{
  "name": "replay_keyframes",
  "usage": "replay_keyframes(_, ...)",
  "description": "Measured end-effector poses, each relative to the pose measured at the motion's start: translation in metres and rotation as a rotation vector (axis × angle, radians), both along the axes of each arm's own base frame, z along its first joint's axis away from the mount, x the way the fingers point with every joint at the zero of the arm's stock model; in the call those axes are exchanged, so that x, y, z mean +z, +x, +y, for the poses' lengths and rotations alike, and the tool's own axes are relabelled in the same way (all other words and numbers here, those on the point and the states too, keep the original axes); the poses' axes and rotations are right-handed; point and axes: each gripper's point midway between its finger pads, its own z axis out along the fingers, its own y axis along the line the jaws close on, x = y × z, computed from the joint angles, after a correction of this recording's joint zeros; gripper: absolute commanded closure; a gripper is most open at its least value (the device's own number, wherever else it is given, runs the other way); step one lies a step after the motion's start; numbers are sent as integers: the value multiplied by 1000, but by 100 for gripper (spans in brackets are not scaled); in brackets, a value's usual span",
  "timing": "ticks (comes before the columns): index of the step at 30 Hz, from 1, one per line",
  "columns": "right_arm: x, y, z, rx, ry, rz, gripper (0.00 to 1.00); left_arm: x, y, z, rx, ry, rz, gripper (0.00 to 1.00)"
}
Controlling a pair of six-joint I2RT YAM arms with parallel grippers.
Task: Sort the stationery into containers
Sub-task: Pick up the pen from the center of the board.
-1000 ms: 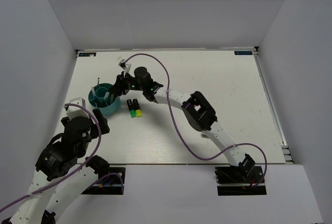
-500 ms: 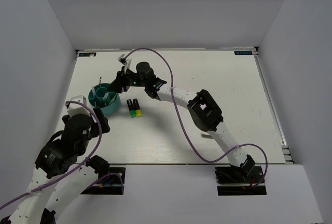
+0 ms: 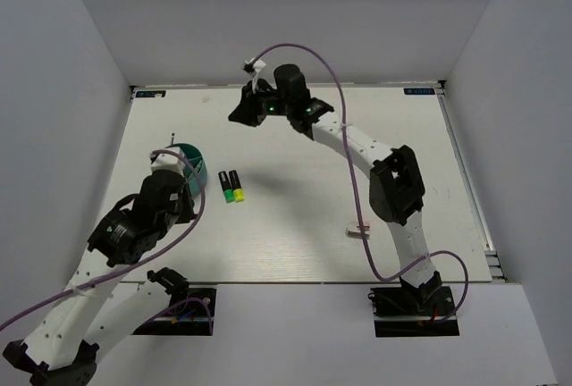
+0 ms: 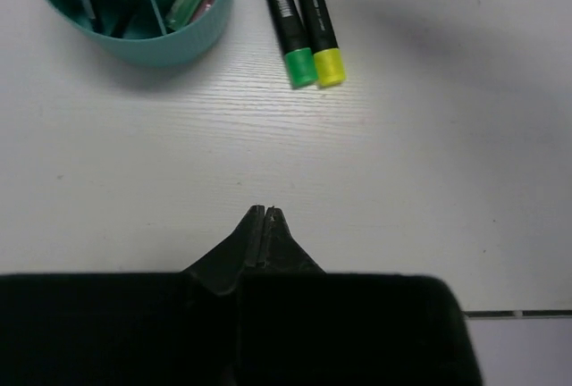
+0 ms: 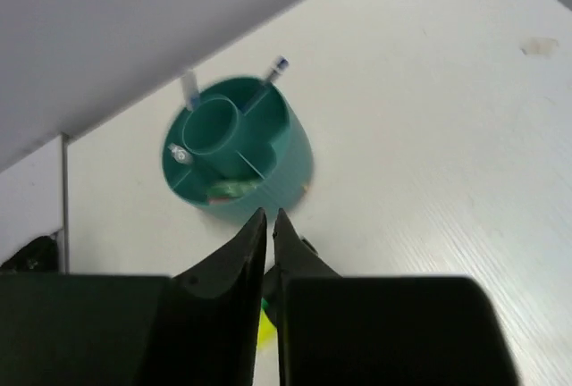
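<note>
White table (image 3: 295, 234), grey walls (image 3: 54, 91), 2 blue corner labels (image 3: 420, 91)

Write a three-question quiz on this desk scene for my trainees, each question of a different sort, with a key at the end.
1. Fill in: the two black markers have one green end and one ____ end.
2. Multiple choice: the markers lie A) inside the teal holder, B) on the table beside it, C) across its rim.
3. True or false: the left gripper is clamped on a marker.
Key: 1 yellow; 2 B; 3 false, it is shut on nothing.
</note>
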Motion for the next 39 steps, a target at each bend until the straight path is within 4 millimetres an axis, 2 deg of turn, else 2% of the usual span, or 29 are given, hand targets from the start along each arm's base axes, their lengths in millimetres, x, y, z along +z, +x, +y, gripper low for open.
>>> replay_keyframes(1,0,9,-12,-20,-43,-1,100,-2,3,-5,-12,0,14,100)
replay_keyframes(4,-7,23,-52,-48,-173,29,100,-12,13,-21,-48,-7,60,100)
replay_keyframes(7,-26,16,-105,-52,-336,95,100,-29,24,-36,-78,-6,107,64)
replay_keyframes(8,-34,9,-122,-48,-392,124,89,-36,27,-40,-88,-1,129,38)
replay_keyframes(9,-42,0,-140,-37,-449,145,63,-44,30,-44,-97,5,151,30)
replay_keyframes(11,-56,-22,-171,2,-556,171,45,-59,34,-51,-105,10,196,16)
replay_keyframes(12,-62,-35,-184,27,-604,184,35,-66,36,-54,-107,13,219,14)
replay_keyframes(13,-69,-50,-199,60,-654,200,33,-72,37,-56,-108,17,236,14)
replay_keyframes(17,-95,-115,-256,196,-819,234,31,-90,44,-62,-101,32,289,13)
replay_keyframes(18,-104,-134,-271,221,-857,244,34,-94,46,-64,-96,34,297,16)
replay_keyframes(20,-116,-162,-295,252,-907,242,48,-101,51,-66,-81,37,312,19)
replay_keyframes(21,-120,-173,-305,260,-928,242,59,-106,53,-67,-72,44,323,22)
replay_keyframes(22,-122,-181,-314,261,-945,231,81,-111,56,-68,-60,48,333,28)
replay_keyframes(23,-123,-185,-319,264,-954,214,93,-117,58,-68,-46,54,347,31)
replay_keyframes(24,-122,-187,-322,256,-955,197,100,-123,62,-68,-31,61,360,34)
replay_keyframes(25,-122,-188,-325,252,-958,185,100,-129,64,-68,-18,68,376,40)
replay_keyframes(26,-122,-190,-328,245,-960,179,100,-135,66,-68,-2,73,392,41)
replay_keyframes(28,-124,-191,-333,233,-963,169,92,-146,73,-66,33,76,417,41)
replay_keyframes(29,-126,-192,-335,227,-966,167,82,-151,75,-64,51,77,426,41)
replay_keyframes(30,-128,-193,-338,220,-970,168,79,-153,78,-63,66,76,430,41)
replay_keyframes(33,-134,-196,-344,211,-978,162,74,-158,88,-58,112,71,432,40)
replay_keyframes(39,-145,-197,-346,187,-966,179,72,-166,108,-53,167,81,426,40)
